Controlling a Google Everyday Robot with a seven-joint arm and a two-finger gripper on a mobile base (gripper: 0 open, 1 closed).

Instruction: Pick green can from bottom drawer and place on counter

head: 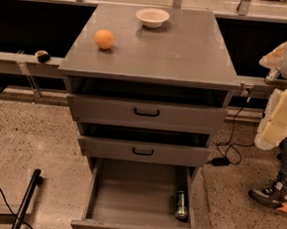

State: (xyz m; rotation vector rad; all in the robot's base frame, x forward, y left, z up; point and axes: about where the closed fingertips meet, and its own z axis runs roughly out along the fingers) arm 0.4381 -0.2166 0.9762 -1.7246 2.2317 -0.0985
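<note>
The green can [181,205] lies on its side in the bottom drawer [127,195], against the right wall near the front. The drawer is pulled fully open, and its black handle shows at the lower edge. The counter [178,49] is the grey cabinet top above. My arm's pale bulk stands at the right edge of the camera view. The gripper [274,73] seems to be at its upper left end, level with the counter's right edge. It is far above and to the right of the can and holds nothing that I can see.
An orange [104,39] and a white bowl [152,17] sit on the counter. The two upper drawers stand slightly ajar. A cable and black adapter [220,161] lie on the floor at the right, near a person's shoe [272,194]. A black bar [26,199] leans at the lower left.
</note>
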